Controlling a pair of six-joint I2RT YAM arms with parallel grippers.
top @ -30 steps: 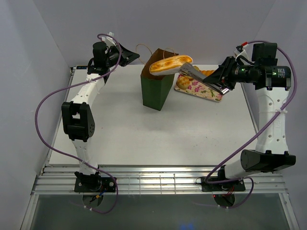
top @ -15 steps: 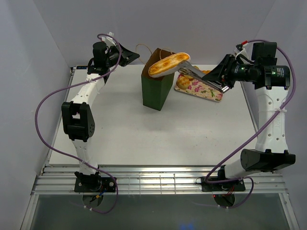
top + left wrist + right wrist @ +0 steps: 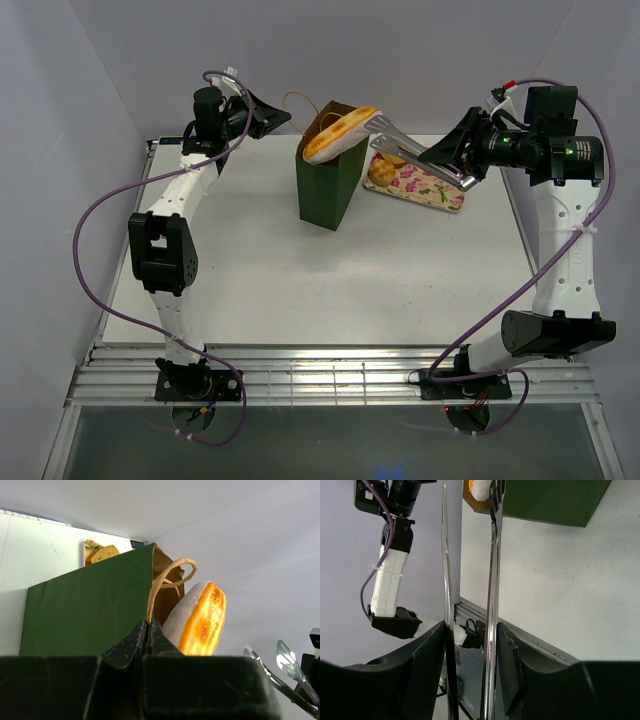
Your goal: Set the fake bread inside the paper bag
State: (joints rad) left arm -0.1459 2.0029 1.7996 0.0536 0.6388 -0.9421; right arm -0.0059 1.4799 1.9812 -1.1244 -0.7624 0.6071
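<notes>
The dark green paper bag (image 3: 328,186) stands upright at the back of the table. My left gripper (image 3: 279,118) is shut on one of its tan loop handles (image 3: 165,579), the jaws pinched together (image 3: 148,625). My right gripper (image 3: 458,165) is part open on metal tongs (image 3: 408,150), which are open beside the long baguette (image 3: 340,131) tilted over the bag's open mouth. The baguette also shows in the left wrist view (image 3: 201,619) beside the bag (image 3: 90,610), and at the tong tips in the right wrist view (image 3: 477,490). Other bread (image 3: 382,172) lies on the tray.
A flat floral tray (image 3: 428,187) lies right of the bag, under the tongs. White walls close the back and sides. The left arm (image 3: 160,240) stands along the table's left edge, the right arm (image 3: 565,250) along its right edge.
My right gripper has opened wider, and the baguette has shifted a little left over the bag's open mouth. The left gripper has kept still on the handle.
</notes>
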